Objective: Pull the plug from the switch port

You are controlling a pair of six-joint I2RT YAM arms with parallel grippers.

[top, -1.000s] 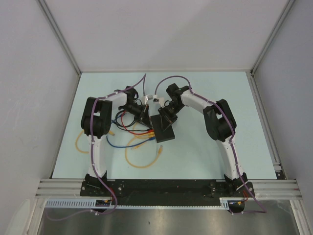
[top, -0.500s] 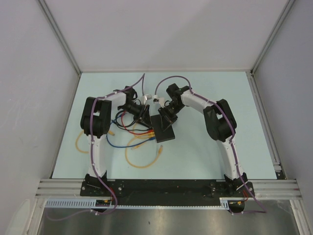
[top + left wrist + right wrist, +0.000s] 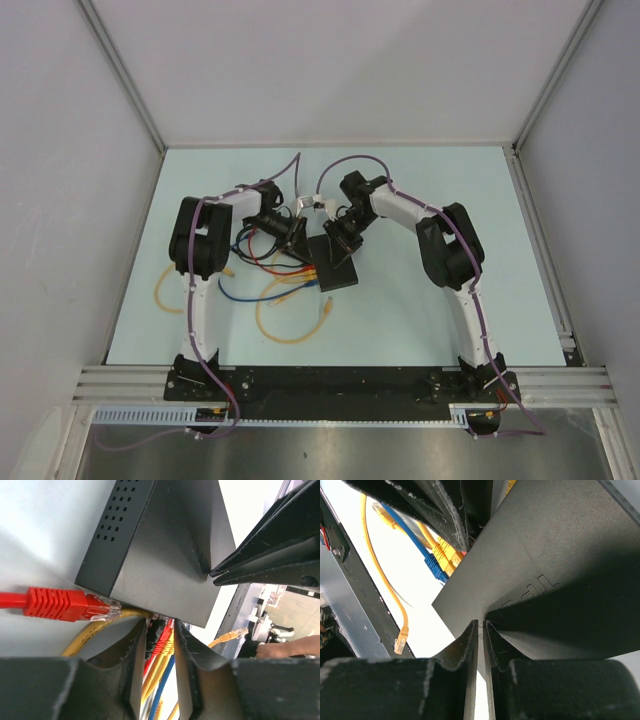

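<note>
The switch (image 3: 336, 270) (image 3: 165, 555) (image 3: 545, 555) lies flat mid-table, its socket edge turned left. A red plug (image 3: 60, 604) lies loose on the table, its clear tip beside the switch's corner. My left gripper (image 3: 297, 240) (image 3: 160, 625) stands at the socket edge with its jaws apart. In the gap between them show a red plug (image 3: 162, 641) and yellow ones still in the ports. I cannot tell whether the pads touch them. My right gripper (image 3: 343, 243) (image 3: 480, 624) is shut, tips resting on the switch's top near a corner.
Yellow cable loops (image 3: 285, 322) and a blue cable (image 3: 235, 293) lie left of and in front of the switch. A blue plug (image 3: 436, 570) sits in a port. A loose yellow plug end (image 3: 400, 642) lies on the table. Enclosure walls stand on three sides.
The left wrist has shifted slightly by the socket edge. The switch and the right arm have not moved.
</note>
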